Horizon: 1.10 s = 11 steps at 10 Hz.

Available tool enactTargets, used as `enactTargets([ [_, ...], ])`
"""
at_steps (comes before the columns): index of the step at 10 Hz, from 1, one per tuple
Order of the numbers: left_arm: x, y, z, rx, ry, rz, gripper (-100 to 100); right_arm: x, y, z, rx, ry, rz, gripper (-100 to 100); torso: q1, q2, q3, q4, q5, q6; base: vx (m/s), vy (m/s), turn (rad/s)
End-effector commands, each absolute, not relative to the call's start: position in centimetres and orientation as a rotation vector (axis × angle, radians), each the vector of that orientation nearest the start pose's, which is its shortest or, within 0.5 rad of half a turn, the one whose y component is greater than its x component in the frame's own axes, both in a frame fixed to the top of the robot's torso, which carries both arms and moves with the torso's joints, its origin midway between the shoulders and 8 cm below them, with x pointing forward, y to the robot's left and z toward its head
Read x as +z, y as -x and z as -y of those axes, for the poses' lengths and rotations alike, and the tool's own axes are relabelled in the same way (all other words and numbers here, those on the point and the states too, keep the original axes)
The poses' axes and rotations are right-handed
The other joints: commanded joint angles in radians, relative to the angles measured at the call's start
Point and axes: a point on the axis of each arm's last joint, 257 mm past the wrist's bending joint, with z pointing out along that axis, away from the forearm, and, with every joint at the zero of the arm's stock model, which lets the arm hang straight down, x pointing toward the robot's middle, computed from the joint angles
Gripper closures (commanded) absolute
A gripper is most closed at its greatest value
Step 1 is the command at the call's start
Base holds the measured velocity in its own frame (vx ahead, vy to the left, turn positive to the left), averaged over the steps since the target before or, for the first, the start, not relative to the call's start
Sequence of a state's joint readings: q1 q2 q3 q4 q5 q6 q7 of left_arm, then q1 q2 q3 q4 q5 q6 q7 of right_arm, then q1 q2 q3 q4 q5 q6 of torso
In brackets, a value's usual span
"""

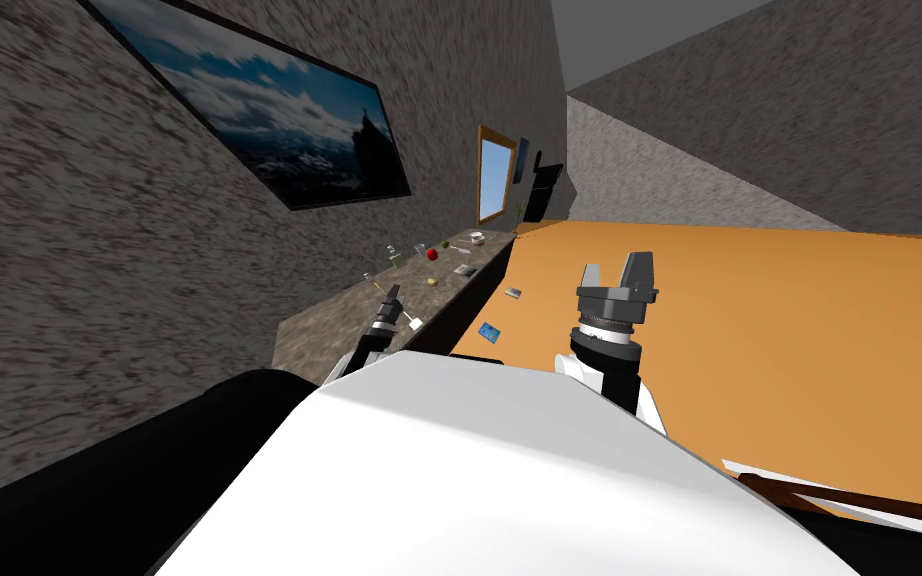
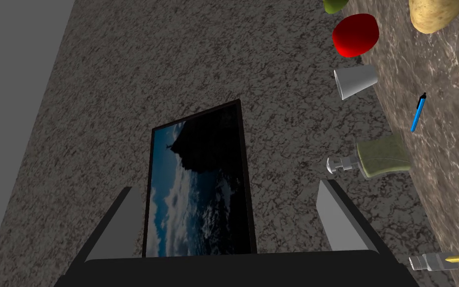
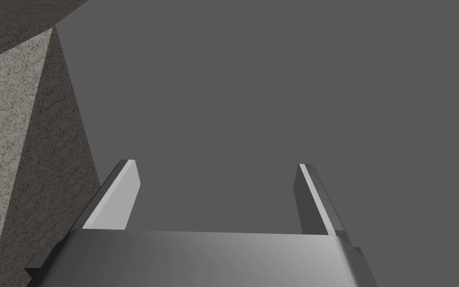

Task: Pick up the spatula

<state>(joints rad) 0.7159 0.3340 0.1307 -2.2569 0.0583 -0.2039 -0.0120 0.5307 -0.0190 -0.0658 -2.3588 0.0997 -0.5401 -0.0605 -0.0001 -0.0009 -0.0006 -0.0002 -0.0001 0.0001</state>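
Left pincer spread, right pincer spread too. What looks like the spatula lies on the counter, left of centre: light, stiff, so take its thin handle.

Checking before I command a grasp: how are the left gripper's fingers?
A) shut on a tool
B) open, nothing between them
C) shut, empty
B: in its wrist view the left gripper has its fingers standing wide apart, with the framed picture seen through the gap.
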Motion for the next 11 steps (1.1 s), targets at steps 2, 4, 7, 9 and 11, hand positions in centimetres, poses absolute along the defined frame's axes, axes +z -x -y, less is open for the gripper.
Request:
enactTargets([
  [2, -13.1, -34.2, -37.1, -0.885, 0.875, -1.255, -100, 5.6, -31.8, 28.1, 1.241, -0.519, -0.614, 0, 0.0, 0.0, 0.0, 0.0, 0.0, 0.0, 0.021, -0.004, -0.109],
  [4, -14.5, -33.7, -38.4, -0.838, 0.906, -1.308, -100, 5.6, -31.8, 28.1, 1.241, -0.519, -0.614, 0, 0.0, 0.0, 0.0, 0.0, 0.0, 0.0, 0.016, -0.004, -0.082],
  [7, -17.4, -32.4, -41.0, -0.738, 0.968, -1.414, -100, 5.6, -31.8, 28.1, 1.241, -0.519, -0.614, 0, 0.0, -0.001, 0.0, 0.0, 0.0, 0.0, 0.024, -0.007, -0.105],
  [9, -18.7, -31.6, -42.3, -0.688, 1.0, -1.466, -100, 5.6, -31.8, 28.1, 1.241, -0.519, -0.614, 0, 0.0, -0.001, 0.0, 0.0, 0.0, 0.0, 0.023, -0.007, -0.064],
  [11, -20.0, -30.7, -43.6, -0.637, 1.032, -1.517, -100, 5.6, -31.8, 28.1, 1.241, -0.519, -0.614, 0, 0.0, 0.0, 0.0, 0.0, 0.0, 0.0, 0.019, -0.001, -0.069],
])
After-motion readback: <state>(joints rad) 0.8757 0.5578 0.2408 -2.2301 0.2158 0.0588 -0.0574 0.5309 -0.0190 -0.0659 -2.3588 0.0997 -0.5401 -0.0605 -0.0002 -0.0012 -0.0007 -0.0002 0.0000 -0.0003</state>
